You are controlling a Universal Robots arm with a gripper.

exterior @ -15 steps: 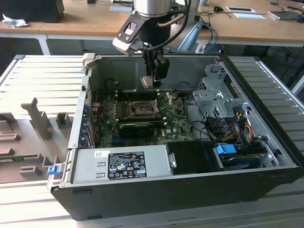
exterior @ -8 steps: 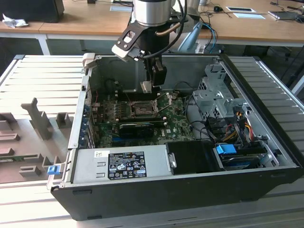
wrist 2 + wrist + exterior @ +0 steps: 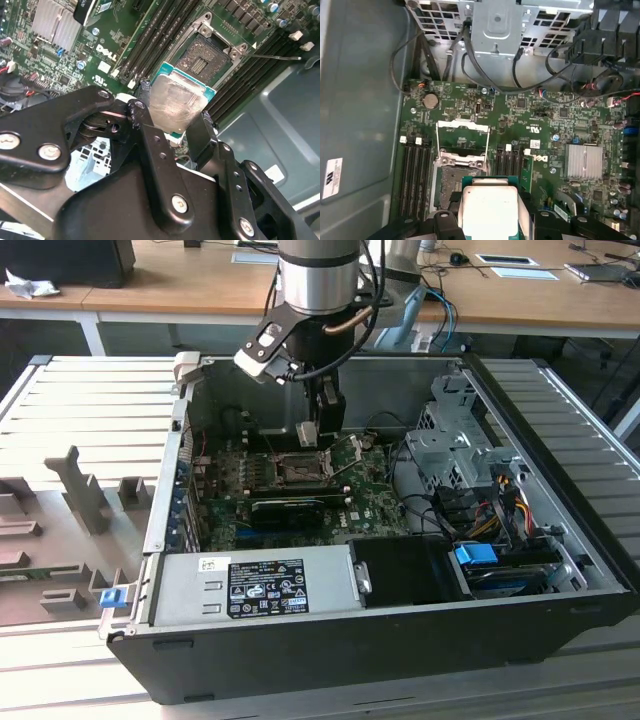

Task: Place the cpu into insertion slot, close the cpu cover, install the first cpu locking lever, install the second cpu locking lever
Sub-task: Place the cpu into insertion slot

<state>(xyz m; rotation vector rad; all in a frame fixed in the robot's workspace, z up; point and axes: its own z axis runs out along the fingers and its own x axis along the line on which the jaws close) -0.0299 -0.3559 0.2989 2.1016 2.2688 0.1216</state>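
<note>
Clamped on the cpu [image 3: 176, 100] with both jaws of the gripper [image 3: 175, 114], one black finger [image 3: 145, 107] against each of two opposite edges. Silvery top facing up, plain to see in both wrist views [image 3: 490, 210]. Carried above the board, not yet seated, right over the near edge of the insertion slot [image 3: 451, 182]. Slot wide open, dark centre bare [image 3: 202, 56]. And there, the cpu cover [image 3: 462, 136], flipped up and standing on the slot's side away from the chip. Beside the slot, a thin metal lever [image 3: 275, 56], sticking out unlatched. On both flanks, rows of long black memory slots [image 3: 415, 175]. Further out across the green motherboard [image 3: 545, 120], a finned silver heatsink [image 3: 583, 161]. Out in the exterior view, reaching straight down into the open black computer case [image 3: 400, 640], the arm [image 3: 318, 280], its gripper [image 3: 318, 430] just above the slot [image 3: 297, 469].
</note>
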